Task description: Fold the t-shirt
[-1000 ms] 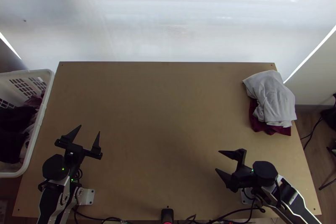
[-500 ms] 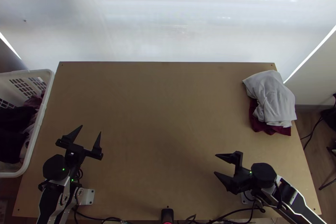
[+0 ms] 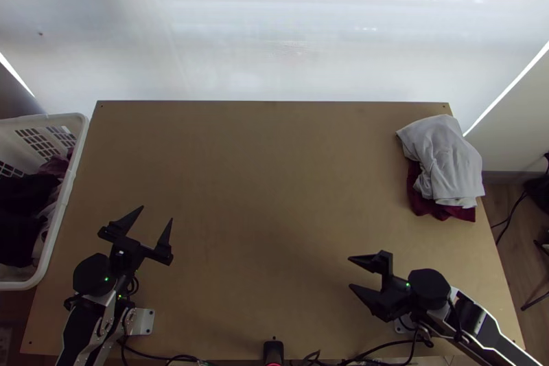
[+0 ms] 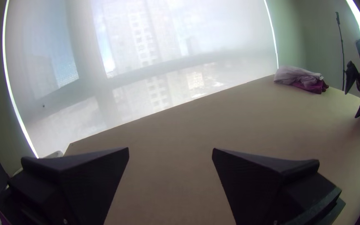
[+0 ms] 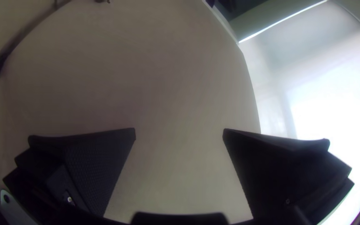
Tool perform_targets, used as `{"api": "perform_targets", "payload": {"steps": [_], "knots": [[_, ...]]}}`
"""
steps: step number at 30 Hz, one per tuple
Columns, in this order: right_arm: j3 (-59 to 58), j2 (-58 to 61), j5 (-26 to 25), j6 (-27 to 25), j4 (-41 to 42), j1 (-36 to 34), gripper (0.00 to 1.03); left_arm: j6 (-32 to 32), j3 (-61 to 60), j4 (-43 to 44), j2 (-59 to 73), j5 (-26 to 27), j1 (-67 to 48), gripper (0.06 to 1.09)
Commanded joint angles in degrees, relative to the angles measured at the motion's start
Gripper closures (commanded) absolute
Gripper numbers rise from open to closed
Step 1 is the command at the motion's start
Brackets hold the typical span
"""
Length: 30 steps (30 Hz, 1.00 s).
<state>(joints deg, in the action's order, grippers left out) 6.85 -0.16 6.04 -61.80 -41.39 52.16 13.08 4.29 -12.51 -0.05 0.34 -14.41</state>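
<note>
Which cloth is the t-shirt cannot be told. A pale grey cloth (image 3: pixel 446 160) is seen loosely folded and wrinkled on a dark red cloth (image 3: pixel 417 201), the pile being set at the right edge of the table (image 3: pixel 274 180), near its far right corner. The right gripper (image 3: pixel 349 272) is held over the table's near right part, pointed toward the left edge; its jaws are parted widely, and bare tabletop is seen between them in the right wrist view. The left gripper (image 3: pixel 157 213) is held over the near left part, pointed toward the far edge, its jaws likewise spread wide. Beside the left edge is placed a white basket (image 3: pixel 79 153), in which dark, reddish and pale clothes (image 3: pixel 24 194) are heaped. Black cables (image 3: pixel 384 347) are strung along the near edge.
</note>
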Motion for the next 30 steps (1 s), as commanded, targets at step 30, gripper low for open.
{"api": "perform_targets", "payload": {"steps": [30], "knots": [[22.33,22.58,-17.56,24.01,26.44,-13.75,0.05,5.20,22.86,-5.15,16.75,7.31,23.38,0.11]]}}
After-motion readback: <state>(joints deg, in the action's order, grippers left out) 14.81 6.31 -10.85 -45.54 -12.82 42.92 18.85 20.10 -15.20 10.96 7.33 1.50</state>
